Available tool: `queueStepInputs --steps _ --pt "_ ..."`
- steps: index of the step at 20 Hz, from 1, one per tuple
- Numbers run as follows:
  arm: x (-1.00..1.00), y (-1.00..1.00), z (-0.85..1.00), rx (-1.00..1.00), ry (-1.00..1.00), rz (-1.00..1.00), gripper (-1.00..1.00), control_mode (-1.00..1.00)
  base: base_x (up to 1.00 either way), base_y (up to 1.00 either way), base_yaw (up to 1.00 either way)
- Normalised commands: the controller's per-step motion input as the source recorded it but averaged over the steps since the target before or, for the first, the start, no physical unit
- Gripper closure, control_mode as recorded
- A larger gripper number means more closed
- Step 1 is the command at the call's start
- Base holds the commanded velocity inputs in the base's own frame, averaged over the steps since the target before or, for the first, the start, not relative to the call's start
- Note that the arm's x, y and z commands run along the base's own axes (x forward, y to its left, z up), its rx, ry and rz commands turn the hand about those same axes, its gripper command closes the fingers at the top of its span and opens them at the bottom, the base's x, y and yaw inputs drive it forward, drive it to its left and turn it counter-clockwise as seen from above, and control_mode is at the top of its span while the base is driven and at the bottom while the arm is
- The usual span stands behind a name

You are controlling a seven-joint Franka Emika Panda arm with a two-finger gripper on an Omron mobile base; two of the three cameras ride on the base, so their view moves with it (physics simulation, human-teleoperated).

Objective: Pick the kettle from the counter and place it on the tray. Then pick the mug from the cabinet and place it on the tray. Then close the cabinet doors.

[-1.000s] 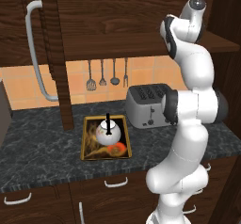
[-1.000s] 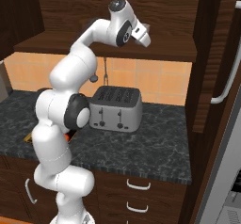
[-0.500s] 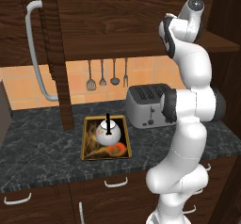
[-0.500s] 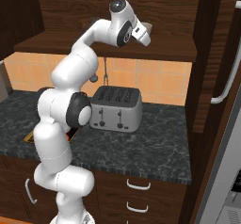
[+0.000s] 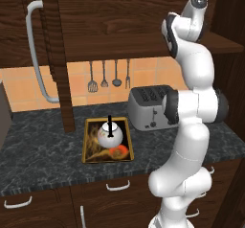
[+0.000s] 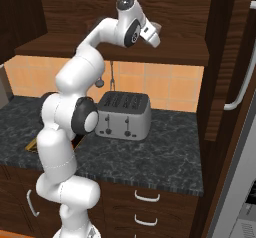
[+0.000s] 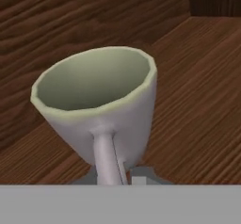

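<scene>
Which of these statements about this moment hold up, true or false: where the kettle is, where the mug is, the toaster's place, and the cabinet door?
1. The kettle stands on the tray. True.
2. The mug already sits on the tray. False: it is in the gripper, held by its handle at the cabinet shelf.
3. The toaster stands on the counter, beside the tray. True.
4. The cabinet doors are shut. False: this one stands swung open over the counter.
</scene>
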Motion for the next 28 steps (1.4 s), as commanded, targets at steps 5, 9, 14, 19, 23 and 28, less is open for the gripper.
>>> queueStepInputs --steps 5,9,14,19,23,28 --pt "-0.54 0.00 0.00 0.00 -0.04 0.08 1.00 -1.00 0.00 0.00 0.00" --pt "-0.51 0.10 0.00 0.00 -0.04 0.41 1.00 -1.00 0.00 0.00 0.00" --pt "-0.70 0.10 0.00 0.00 -0.12 0.59 1.00 -1.00 0.00 0.00 0.00" --pt "-0.95 0.21 0.00 -0.04 -0.07 0.68 1.00 -1.00 0.00 0.00 0.00" --pt "-1.00 0.40 0.00 -0.07 -0.07 0.68 1.00 -1.00 0.00 0.00 0.00" --pt "-0.76 0.49 -0.44 -0.03 -0.07 0.48 1.00 -1.00 0.00 0.00 0.00"
